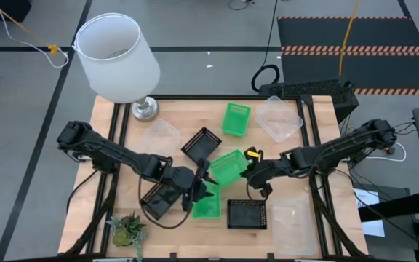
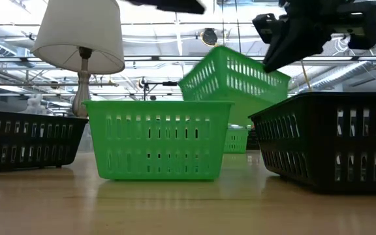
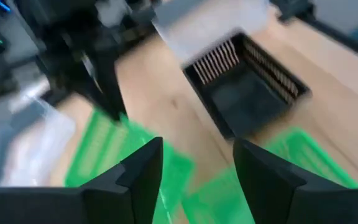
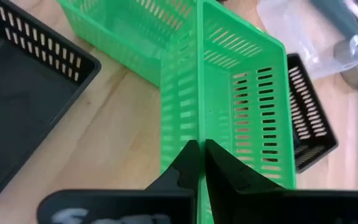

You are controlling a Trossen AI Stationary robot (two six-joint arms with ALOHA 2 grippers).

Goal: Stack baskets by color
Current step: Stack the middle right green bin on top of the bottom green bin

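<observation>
Presently catalogued, arms first.

Right arm: reaches in from the right edge of the surface toward its middle. Right end effector is closed on the wall of a green basket, held tilted and raised off the surface, as the low view shows it hanging above the others.

Left arm: extends from the left edge across toward the centre. Left end effector stands with its fingers parted and nothing between them, poised over a second green basket that rests on the surface just beside the lifted one.

Remaining baskets:
- third green basket, toward the far side of the surface, well apart from the arms;
- black basket, near the centre, tilted relative to the edges;
- black basket, near the left end effector;
- black basket, at the near side, right of the resting green one;
- clear basket, at the far right;
- clear basket, at the near right;
- clear basket, faint, by the lamp.

Surface: light wood board with a dark frame. A lamp with a white lampshade stands at the far left corner; a small potted plant at the near left corner.

Room: grey floor with a striped mat at upper right; cables trail across it.
</observation>
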